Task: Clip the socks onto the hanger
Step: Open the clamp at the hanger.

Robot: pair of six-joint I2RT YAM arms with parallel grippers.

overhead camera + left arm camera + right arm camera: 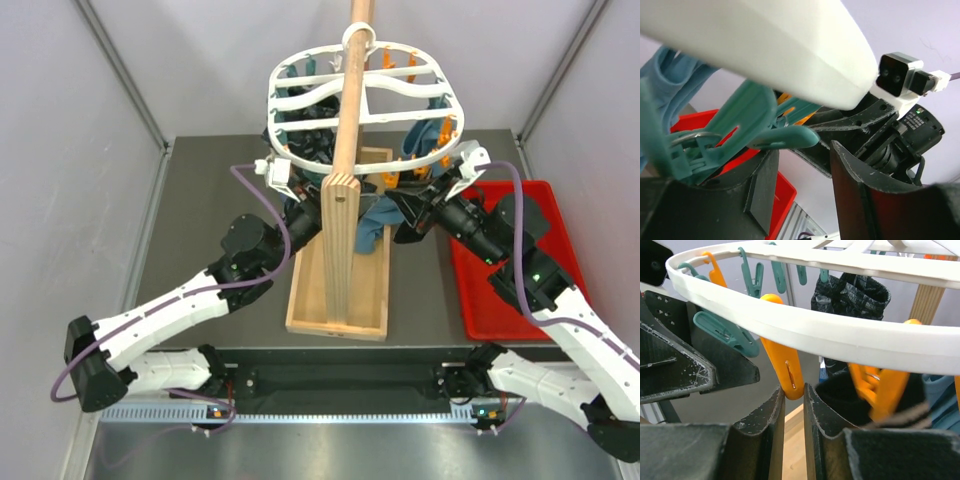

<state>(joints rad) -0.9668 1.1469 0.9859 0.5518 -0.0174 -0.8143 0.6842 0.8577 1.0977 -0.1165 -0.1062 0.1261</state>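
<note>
imo the right pincer [794, 394], closed on the orange peg [787, 365] at its tips under the hanger [840, 337], should squeeze till it gapes before the sock [840, 390] just to its right goes in; left pincer [802, 150] is open, empty.

This is a robotics lab test cell. A flat dark grey table [190, 200] is boxed in behind and on both sides by plain pale grey wall panels [60, 150] with metal corner rails. Along the table's near edge are bolted a left white-and-black robot arm [170, 305] and a right one [560, 310], both trailing purple cables [265, 195].
</note>
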